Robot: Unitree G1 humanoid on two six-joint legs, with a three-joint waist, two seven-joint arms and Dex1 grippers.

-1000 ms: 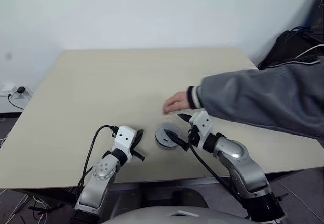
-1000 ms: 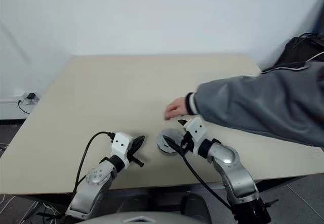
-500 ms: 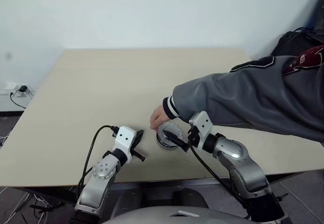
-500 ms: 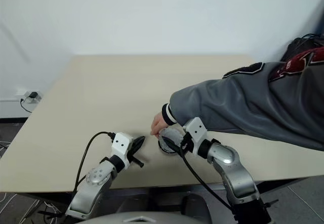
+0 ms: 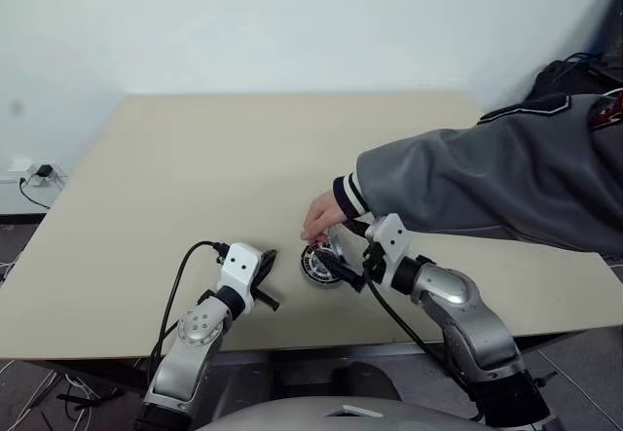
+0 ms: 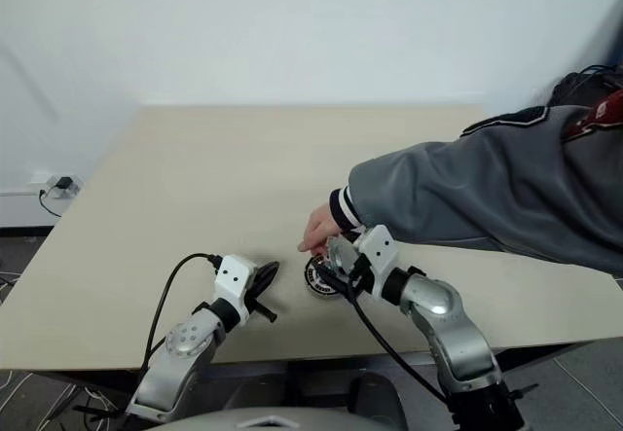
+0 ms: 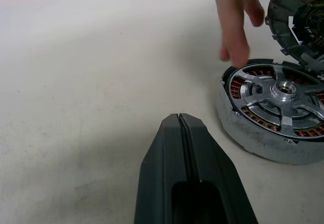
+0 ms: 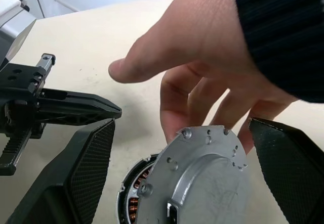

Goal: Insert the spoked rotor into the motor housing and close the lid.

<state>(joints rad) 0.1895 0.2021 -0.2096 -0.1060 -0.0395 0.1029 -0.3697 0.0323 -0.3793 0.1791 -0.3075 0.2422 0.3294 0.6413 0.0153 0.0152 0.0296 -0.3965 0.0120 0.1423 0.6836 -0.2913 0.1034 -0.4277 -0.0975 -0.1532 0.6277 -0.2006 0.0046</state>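
The motor housing (image 7: 258, 135) sits on the table near its front edge, between my two grippers. The spoked rotor (image 7: 282, 88) lies seated in it, copper windings showing through the spokes. A person's hand (image 8: 202, 72) holds the lid (image 8: 202, 178) tilted up on edge over the housing (image 5: 317, 268). My right gripper (image 8: 181, 124) is open, its fingers (image 8: 86, 168) standing either side of the lid without touching it. My left gripper (image 7: 179, 118) is shut and empty, pointing past the housing from a short way off.
The person's grey sleeve (image 5: 487, 183) reaches in from the right, above my right arm. A black bag (image 5: 569, 81) lies at the table's far right corner. A black cable (image 5: 178, 280) loops from my left wrist. The beige table (image 5: 195, 159) stretches far and left.
The person's hand reached in to the housing and tipped the lid up off it, so the rotor now shows. Both my arms stayed still.
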